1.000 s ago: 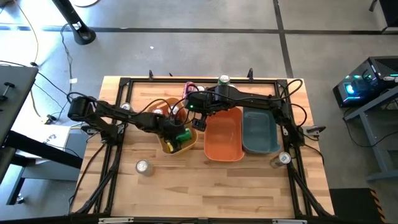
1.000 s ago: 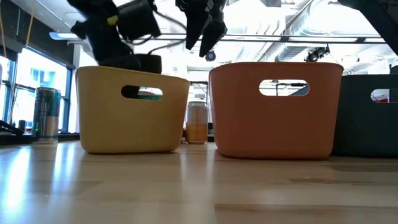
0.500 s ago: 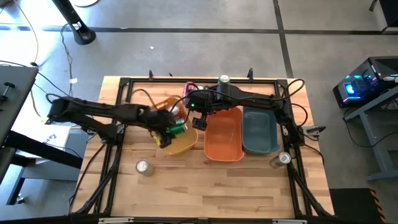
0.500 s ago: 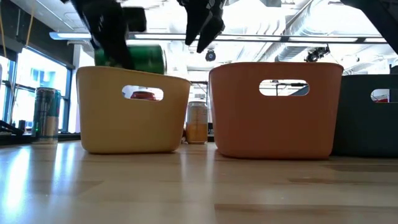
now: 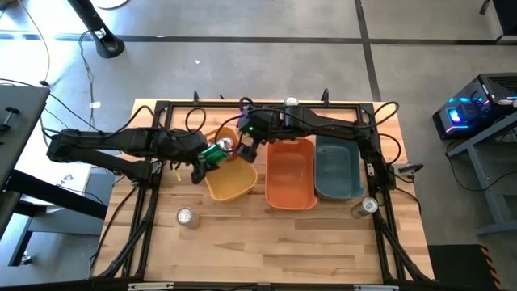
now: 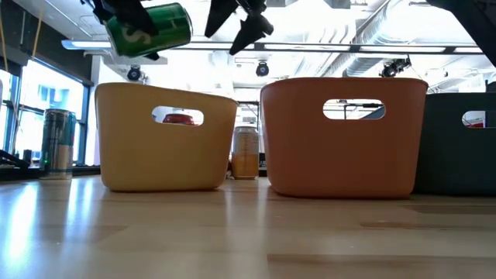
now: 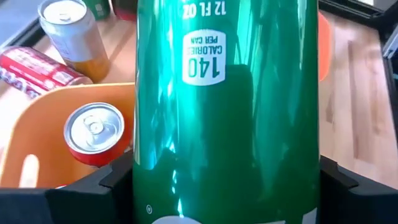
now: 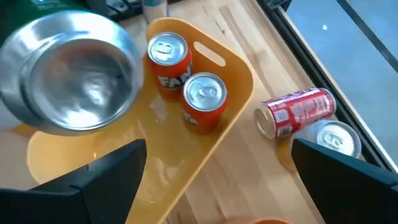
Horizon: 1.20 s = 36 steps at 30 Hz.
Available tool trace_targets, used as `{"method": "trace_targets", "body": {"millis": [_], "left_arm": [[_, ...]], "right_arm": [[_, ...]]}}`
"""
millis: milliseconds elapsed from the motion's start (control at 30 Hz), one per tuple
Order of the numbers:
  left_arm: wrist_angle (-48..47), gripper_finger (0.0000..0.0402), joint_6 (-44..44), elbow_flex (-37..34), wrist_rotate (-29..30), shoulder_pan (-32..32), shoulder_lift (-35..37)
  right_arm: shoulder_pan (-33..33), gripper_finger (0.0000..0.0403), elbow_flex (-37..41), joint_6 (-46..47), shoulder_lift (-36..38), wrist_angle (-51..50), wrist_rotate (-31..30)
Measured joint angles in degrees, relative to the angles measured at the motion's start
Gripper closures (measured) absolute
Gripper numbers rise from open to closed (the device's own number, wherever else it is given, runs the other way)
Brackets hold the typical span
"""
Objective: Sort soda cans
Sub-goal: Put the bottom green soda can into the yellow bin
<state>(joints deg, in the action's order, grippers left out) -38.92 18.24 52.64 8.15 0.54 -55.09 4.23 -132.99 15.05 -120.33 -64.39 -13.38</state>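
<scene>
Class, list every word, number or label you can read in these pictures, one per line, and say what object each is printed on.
"140 CALORIES PER CAN", upside down in the left wrist view: green can in the left gripper.
"12 FL OZ", upside down there too: same green can.
"FA", the rest hidden: orange can in the yellow bin.
White script on the lying red can: too blurred to read.

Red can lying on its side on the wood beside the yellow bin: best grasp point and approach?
Grip the red can mid-body, coming straight down from above, fingers across its width. It lies flat on the table, so the round sides are free. Another can sits close at one side and the yellow bin at the other, so space looks tight.
</scene>
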Motion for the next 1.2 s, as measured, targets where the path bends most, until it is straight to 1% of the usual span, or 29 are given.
{"method": "trace_targets", "body": {"millis": [133, 233, 300, 433, 567, 733, 800, 933, 1033, 1100, 1200], "left_arm": [[-0.7, 0.0120, -3.6, 0.0, 1.2, 0.0, 0.1], [-0.9, 0.0120, -7.3, 0.0, 2.1, 0.0, -0.4], [-1.4, 0.0120, -9.5, 0.0, 3.2, 0.0, -0.5], [-1.6, 0.0120, -13.2, 0.0, 6.2, 0.0, -0.5], [-1.4, 0.0120, -16.0, 0.0, 7.5, 0.0, -0.5], [-0.2, 0.0120, -17.0, 0.0, 7.4, 0.0, -0.7], [0.1, 0.0120, -16.9, 0.0, 7.6, 0.0, -0.7], [3.3, 0.0120, -17.9, 0.0, 7.9, 0.9, -0.7], [3.3, 0.0120, -18.1, 0.0, 7.8, 1.8, -0.6], [3.4, 0.0120, -18.9, 0.0, 8.4, 2.5, -0.6], [4.6, 0.0120, -20.5, 0.0, 7.2, 2.9, -0.6]], "right_arm": [[0.0, 0.0006, 0.0, -1.0, -0.1, 0.4, 3.5], [0.0, 0.0006, 0.0, 1.0, -0.5, -0.2, 2.0], [0.0, 0.0006, 0.0, 1.0, -0.5, -0.2, 2.9], [-0.2, 0.0006, 0.0, -4.5, -0.5, 2.2, 8.8], [-2.0, 0.0006, 0.0, -10.7, -0.5, 7.3, 10.0], [-3.8, 0.0006, 0.0, -16.0, -1.2, 13.0, 10.0], [-4.1, 0.0006, 0.0, -16.8, -1.6, 14.2, 8.3], [-3.9, 0.0006, 0.0, -18.2, -1.7, 15.1, 2.4], [-3.6, 0.0006, 0.0, -17.3, -1.7, 15.4, 2.3], [-3.2, 0.0006, 0.0, -16.5, -1.7, 15.4, 4.5], [-3.1, 0.0006, 0.0, -16.4, -2.1, 15.5, 9.5]]}}
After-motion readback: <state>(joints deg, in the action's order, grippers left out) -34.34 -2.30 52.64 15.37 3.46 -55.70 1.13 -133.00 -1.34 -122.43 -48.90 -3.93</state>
